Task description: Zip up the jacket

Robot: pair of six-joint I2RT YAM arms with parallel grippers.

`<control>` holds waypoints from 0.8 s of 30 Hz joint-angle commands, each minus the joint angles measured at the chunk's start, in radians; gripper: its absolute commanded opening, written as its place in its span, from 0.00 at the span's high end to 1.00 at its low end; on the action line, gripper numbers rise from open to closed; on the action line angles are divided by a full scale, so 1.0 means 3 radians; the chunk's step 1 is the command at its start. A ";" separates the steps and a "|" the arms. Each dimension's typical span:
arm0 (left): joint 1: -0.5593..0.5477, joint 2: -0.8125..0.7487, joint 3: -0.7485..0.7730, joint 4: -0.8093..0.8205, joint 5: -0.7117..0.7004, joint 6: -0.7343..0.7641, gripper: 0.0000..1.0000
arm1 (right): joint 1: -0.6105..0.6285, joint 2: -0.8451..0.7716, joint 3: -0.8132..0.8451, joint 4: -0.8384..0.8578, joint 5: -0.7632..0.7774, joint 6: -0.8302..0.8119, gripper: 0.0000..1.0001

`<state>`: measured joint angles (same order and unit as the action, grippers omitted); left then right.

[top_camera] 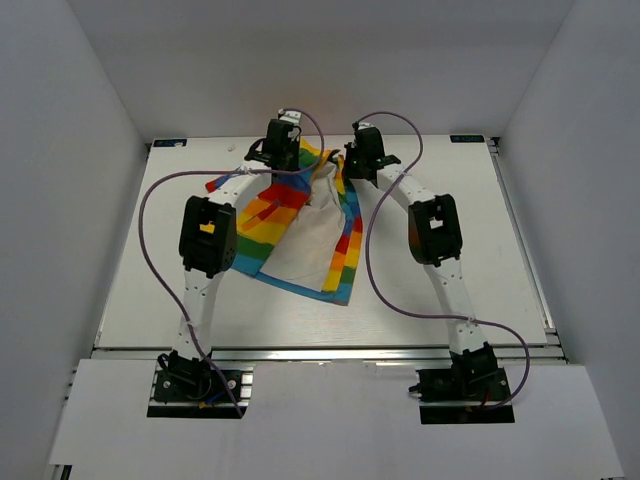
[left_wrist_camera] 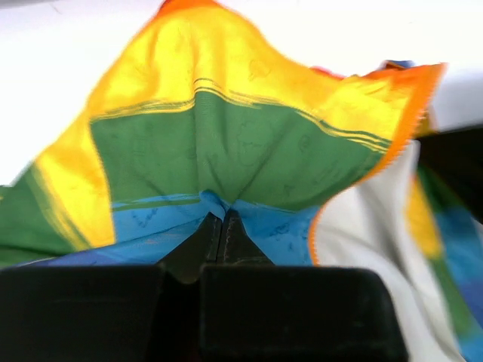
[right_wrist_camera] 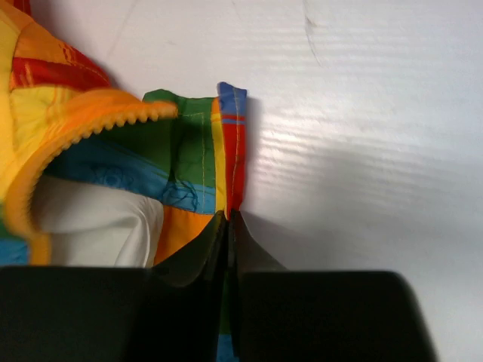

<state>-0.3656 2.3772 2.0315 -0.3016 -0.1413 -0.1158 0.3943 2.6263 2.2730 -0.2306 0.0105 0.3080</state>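
The rainbow-striped jacket [top_camera: 300,235] lies open on the table's far middle, its white lining facing up. My left gripper [top_camera: 281,150] is at its far left top and is shut on a fold of blue and green fabric [left_wrist_camera: 226,162], seen in the left wrist view [left_wrist_camera: 220,217]. My right gripper [top_camera: 363,152] is at the far right top and is shut on a striped edge of the jacket [right_wrist_camera: 230,151], seen in the right wrist view [right_wrist_camera: 229,215]. The orange zipper band [right_wrist_camera: 98,121] with its teeth curves to the left of that edge.
The white table [top_camera: 450,270] has raised side rails and white walls around it. Purple cables [top_camera: 375,260] loop from both arms over the table. A small white speck [top_camera: 230,146] lies at the far left edge.
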 commanded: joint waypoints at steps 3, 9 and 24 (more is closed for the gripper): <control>-0.0003 -0.0907 -0.0278 0.0172 0.0205 0.0069 1.00 | 0.0015 -0.0015 0.0185 0.0109 0.0101 -0.0106 1.00; -0.0008 -0.1511 -0.0416 -0.0032 0.0123 0.0151 1.00 | 0.0015 -0.1450 -0.0902 0.0507 0.1119 -0.0781 1.00; -0.0024 -0.4297 -0.1372 0.0345 0.2202 -0.0298 1.00 | 0.0194 -0.5414 -0.2751 0.0504 0.0626 -0.0971 1.00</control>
<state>-0.3973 1.2179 1.6314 -0.2913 0.3817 -0.1463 0.4808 1.0615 1.4254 -0.0143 0.1631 0.0505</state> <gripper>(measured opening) 0.027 0.015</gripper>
